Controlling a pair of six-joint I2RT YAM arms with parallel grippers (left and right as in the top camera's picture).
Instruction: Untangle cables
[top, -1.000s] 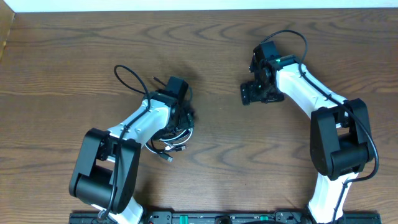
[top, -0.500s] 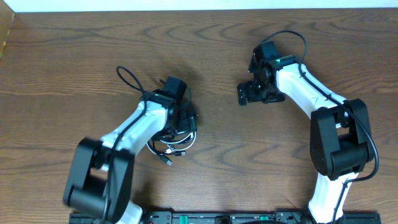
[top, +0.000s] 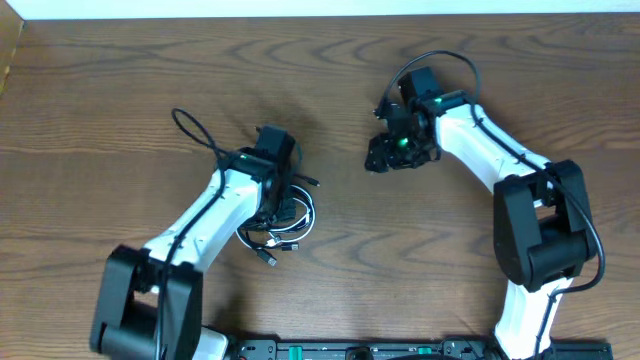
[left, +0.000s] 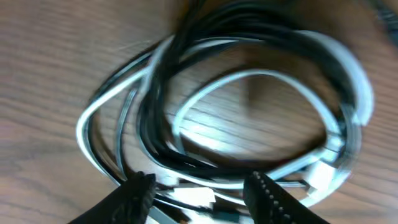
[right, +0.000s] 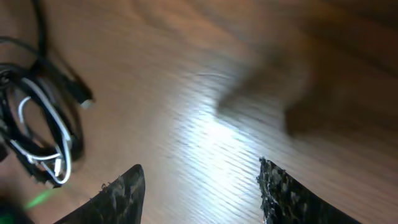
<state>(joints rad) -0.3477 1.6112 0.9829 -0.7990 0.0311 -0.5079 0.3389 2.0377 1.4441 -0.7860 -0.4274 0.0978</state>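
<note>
Left gripper (left: 202, 190) is a little above the cables (top: 281, 224), fingers spread and straddling one edge of the tangle, with nothing visibly pinched. One white cord (left: 348, 68) loops through that tangle among several black cords (left: 158, 118), and blur rules out an exact count. Right gripper (right: 199, 171) hangs well off to the right of the tangle, fingers spread and empty, over the wooden table (top: 100, 110).

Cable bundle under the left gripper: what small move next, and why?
Probably lower the left gripper a little and close on the cable bundle: its open jaws straddle the black strands, while the right gripper hangs open over the table.
</note>
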